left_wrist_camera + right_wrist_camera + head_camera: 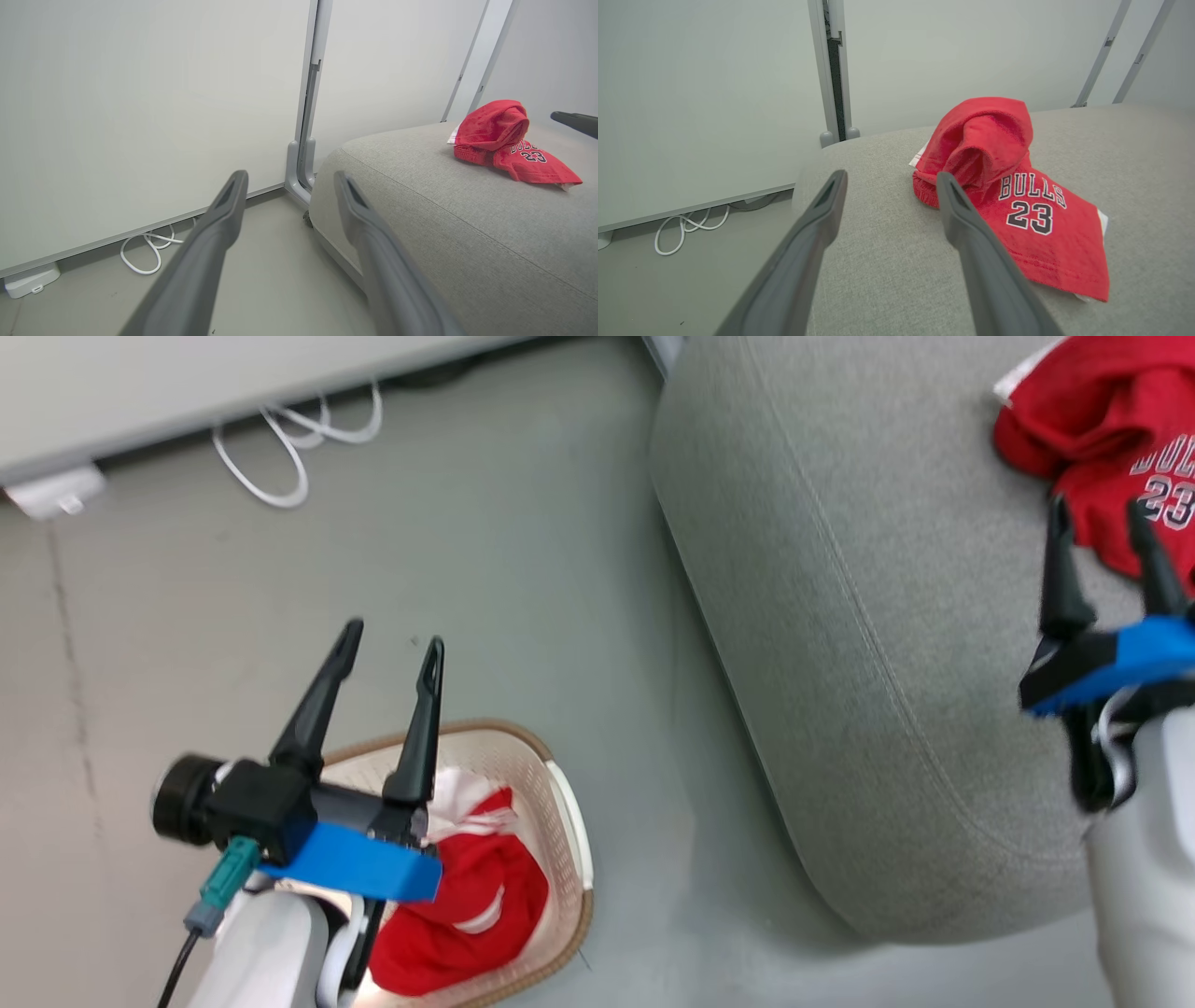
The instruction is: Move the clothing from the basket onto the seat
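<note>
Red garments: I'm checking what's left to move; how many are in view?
2. The BULLS 23 jersey lies on the seat; a red-and-white garment sits in the basket, possibly hiding more.

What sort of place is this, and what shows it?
Probably an indoor test room staged like a home: plain white partition walls, a loose cable on bare floor, a grey sofa seat.

Floor [485,616] smooth, pale grey-green, with one faint seam running down its left side. Pale matte wall panels [140,116]. Grey metal upright [308,93] between two panels. White cable [280,457] looped at wall base, near small white box [56,490]. Light soft, even.
</note>
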You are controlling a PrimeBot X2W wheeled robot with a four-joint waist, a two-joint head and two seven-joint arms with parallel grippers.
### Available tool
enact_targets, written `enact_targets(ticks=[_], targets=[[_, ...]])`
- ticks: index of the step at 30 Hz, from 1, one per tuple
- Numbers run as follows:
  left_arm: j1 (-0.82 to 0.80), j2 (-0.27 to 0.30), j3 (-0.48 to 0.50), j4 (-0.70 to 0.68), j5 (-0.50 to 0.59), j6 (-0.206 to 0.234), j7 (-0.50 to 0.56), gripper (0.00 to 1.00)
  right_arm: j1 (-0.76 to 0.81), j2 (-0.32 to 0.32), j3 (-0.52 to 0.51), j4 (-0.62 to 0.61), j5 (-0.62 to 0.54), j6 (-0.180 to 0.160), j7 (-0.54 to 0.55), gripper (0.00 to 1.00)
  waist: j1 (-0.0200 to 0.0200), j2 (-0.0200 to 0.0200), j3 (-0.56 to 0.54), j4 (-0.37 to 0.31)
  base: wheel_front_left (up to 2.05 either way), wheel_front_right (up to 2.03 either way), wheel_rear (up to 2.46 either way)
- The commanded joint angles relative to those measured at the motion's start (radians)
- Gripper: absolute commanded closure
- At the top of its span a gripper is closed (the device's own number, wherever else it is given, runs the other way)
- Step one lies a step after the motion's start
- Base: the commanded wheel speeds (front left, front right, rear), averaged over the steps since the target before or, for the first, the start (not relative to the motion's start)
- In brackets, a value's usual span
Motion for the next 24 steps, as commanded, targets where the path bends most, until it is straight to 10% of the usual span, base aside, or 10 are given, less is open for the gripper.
enact_targets(ticks=[1, 24], targets=[[0.020, -0.008, 0.008, 0.007, -0.006, 0.001, -0.005, 0.00, 0.041, 0.005, -0.003, -0.017, 0.001, 0.000, -0.003, 0.00, 0.0002, 0.0000, -0.097, 0.046, 0.00, 0.00, 0.00], [0.169, -0.111, 0.189, 0.212, -0.001, -0.020, -0.005, 0.00, 0.640, 0.142, 0.008, -0.551, -0.059, 0.000, 0.098, 0.00, 0.0002, 0.0000, -0.341, 0.277, 0.00, 0.00, 0.00]])
